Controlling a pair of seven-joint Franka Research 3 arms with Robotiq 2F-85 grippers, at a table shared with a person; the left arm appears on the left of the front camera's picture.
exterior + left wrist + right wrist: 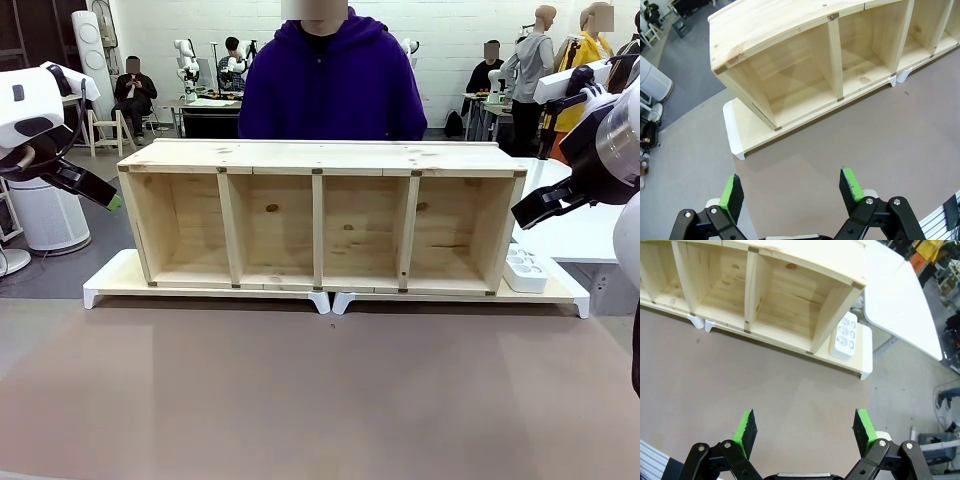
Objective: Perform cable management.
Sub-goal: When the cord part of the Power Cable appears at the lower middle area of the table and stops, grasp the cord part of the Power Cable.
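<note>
The cable is out of view. My left gripper (112,202) hangs above the table's left end, left of the wooden shelf (320,215). In the left wrist view the left gripper (791,186) is open over the brown tabletop with nothing between its green pads. My right gripper (522,212) hovers by the shelf's right end. The right wrist view has this gripper (805,425) open too, holding nothing, above the table in front of the rightmost compartment.
The shelf with several open compartments lies on white risers (110,285) across the table. A white power strip (525,270) (845,335) rests on the riser at the shelf's right end. A person in a purple hoodie (330,85) stands behind the shelf.
</note>
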